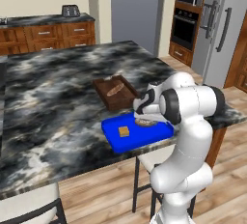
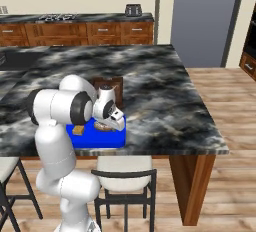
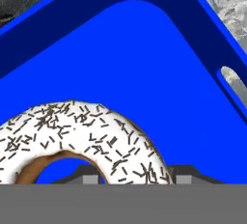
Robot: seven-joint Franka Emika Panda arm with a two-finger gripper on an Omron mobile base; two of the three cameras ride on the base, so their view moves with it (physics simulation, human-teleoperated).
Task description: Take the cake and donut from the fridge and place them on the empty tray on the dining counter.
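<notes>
The donut [image 3: 87, 131], white-frosted with dark sprinkles, lies low over the bright blue tray [image 3: 144, 63]. My gripper [image 3: 137, 177] is shut on the donut's ring, one tip in the hole and the other outside the rim. From the left base view the donut [image 1: 144, 121] sits on the tray's [image 1: 144, 135] right half, under my hand. The small tan cake [image 1: 124, 131] lies flat on the tray to its left. The tray rests near the front edge of the dining counter [image 1: 58, 88]. At the far right stands the fridge [image 1: 224, 30], doors shut.
A dark brown wooden tray [image 1: 126, 100] holding a bread loaf [image 1: 115, 90] sits just behind the blue tray. Stools stand at the counter's front edge [image 2: 125, 176] [image 1: 29, 208]. A toaster [image 1: 70, 10] is on the back counter.
</notes>
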